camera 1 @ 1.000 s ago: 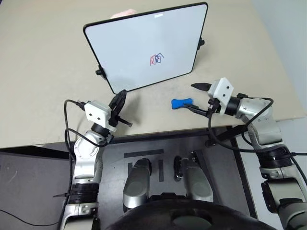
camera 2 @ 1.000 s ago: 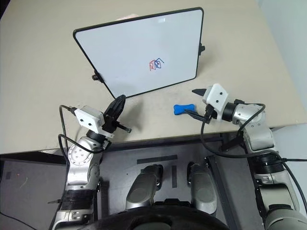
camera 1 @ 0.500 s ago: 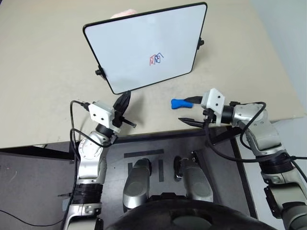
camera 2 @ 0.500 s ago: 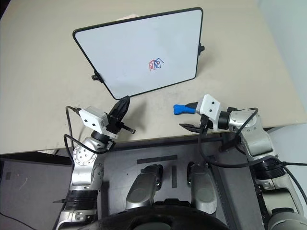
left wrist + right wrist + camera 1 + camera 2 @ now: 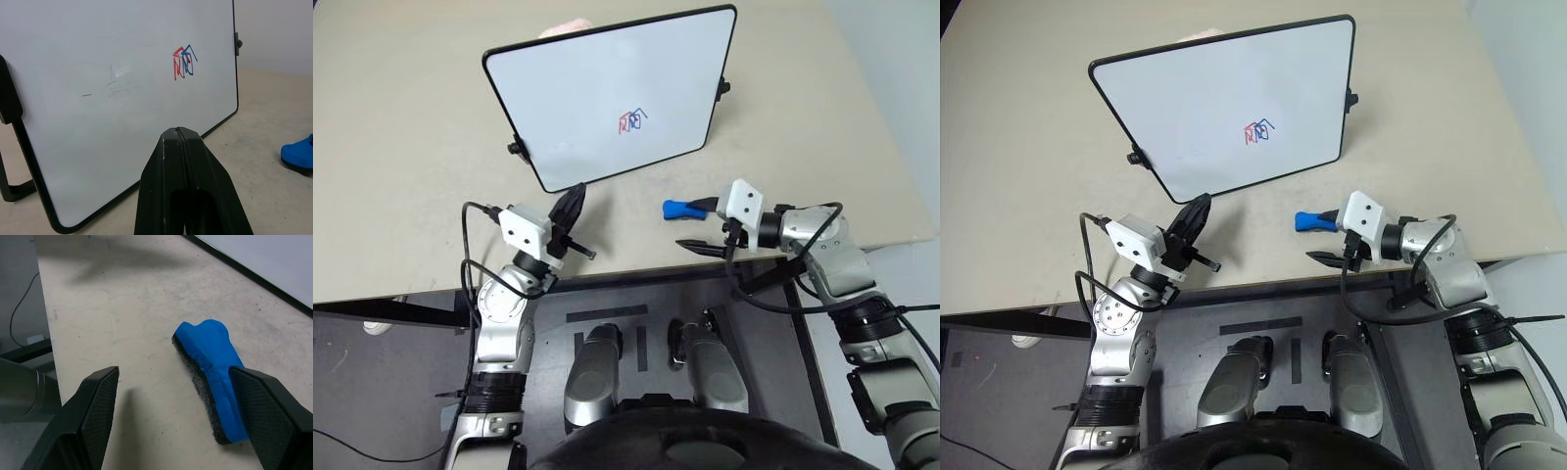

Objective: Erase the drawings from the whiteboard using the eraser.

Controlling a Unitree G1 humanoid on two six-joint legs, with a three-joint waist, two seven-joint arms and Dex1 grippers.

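1 large whiteboard [image 5: 612, 95] is propped on the beige table [image 5: 401, 147], tilted back on its side knobs, and the drawings [image 5: 631, 121] are seen intact on it, right of centre: a small red and blue house-like sketch. No part of the sketch is judged to be wiped yet, so the erasing itself is wholly left to do.

Below the board's lower right corner, the eraser [image 5: 683, 209] is seen lying flat on the table, apart from the board. The right gripper [image 5: 703, 224] is held wide open at table level, 1 finger just beside the eraser's blue back and the other well off to its side; the eraser is not yet grasped. The left gripper [image 5: 570, 209] is pressed fully closed on nothing, near the board's lower edge.

Contact between finger and eraser cannot be settled. The eraser's near end is cut off behind that finger in the right wrist view.
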